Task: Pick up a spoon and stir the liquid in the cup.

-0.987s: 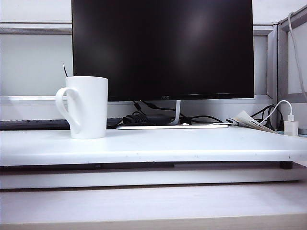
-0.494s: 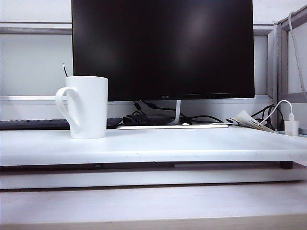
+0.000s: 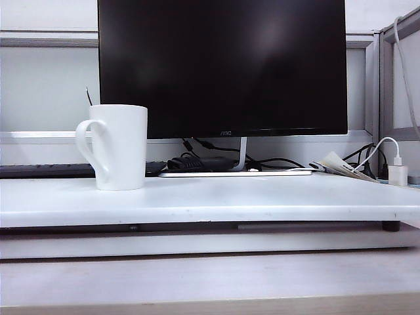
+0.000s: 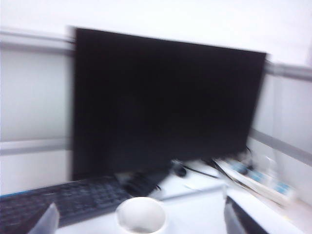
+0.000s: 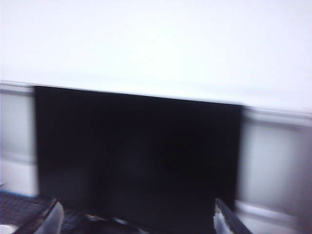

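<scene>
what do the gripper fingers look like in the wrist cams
Only fingertips show, blurred. The left gripper has one pale translucent-looking fingertip and one dark, pointed. The right gripper shows the same pairing, pale and dark. No cables or markings are visible, and neither arm appears in the exterior view.

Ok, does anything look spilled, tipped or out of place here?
Nothing stands out. The cup stands upright on the table, no spill visible, spoon behind its rim. Left gripper and right gripper are open, holding nothing.

The cup (image 3: 121, 147) is plain white, the spoon (image 3: 88, 97) tip dark grey, the monitor (image 3: 223, 65) black (blank screen), the keyboard (image 3: 46, 170) black, and the desk (image 3: 262, 200) white
</scene>
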{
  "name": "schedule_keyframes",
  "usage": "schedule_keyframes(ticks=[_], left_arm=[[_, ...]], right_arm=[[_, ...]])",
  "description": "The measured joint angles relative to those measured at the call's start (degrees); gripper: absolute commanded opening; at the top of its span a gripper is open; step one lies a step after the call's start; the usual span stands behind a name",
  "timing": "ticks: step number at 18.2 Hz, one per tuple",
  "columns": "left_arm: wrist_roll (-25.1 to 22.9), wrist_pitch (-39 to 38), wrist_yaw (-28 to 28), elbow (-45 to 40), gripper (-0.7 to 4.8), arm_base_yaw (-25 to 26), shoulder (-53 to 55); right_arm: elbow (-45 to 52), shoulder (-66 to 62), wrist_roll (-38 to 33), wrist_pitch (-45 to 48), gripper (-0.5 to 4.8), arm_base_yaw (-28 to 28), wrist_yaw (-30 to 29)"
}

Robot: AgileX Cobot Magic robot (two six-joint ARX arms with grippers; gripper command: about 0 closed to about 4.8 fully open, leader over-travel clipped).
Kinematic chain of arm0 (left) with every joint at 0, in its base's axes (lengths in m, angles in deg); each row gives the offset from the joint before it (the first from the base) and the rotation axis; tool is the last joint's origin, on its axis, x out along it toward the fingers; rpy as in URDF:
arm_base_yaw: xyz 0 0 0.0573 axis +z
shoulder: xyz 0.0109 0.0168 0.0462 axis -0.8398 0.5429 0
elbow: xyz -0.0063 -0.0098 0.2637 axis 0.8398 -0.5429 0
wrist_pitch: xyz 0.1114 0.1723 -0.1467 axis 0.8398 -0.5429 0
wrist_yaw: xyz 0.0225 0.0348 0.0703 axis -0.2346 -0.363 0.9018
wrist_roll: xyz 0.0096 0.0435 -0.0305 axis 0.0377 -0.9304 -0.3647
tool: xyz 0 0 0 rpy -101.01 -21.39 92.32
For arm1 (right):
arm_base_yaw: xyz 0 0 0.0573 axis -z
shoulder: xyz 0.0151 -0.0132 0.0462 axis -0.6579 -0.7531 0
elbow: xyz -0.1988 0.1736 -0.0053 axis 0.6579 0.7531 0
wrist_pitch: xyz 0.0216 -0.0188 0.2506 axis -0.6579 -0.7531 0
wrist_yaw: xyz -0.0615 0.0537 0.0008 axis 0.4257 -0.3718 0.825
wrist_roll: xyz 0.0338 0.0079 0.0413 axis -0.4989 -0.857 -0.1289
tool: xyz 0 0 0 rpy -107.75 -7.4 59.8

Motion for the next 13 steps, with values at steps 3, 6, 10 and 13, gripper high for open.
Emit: schedule_keyframes(ticks=[3,6,10,13], left_arm=[[0.0,0.0,-1.9,4.0,4.79,0.0,12.3],[-0.4,-0.2,-3.2,4.5,4.79,-0.4,19.1],[-7.9,-0.1,-1.4,4.6,4.79,-6.6,27.8],[-9.7,-1.4,6.7,4.6,4.79,-10.4,32.6]], right_arm=[[-7.5,-15.2,0.0,2.8,4.00,-6.9,-5.1],[-12.8,-28.3,0.7,7.4,4.00,-17.6,-5.4],[-20.7,-49.3,1.9,9.6,3.97,-26.2,-5.4],[-27.2,-62.0,1.6,9.3,3.86,-30.9,-8.9]])
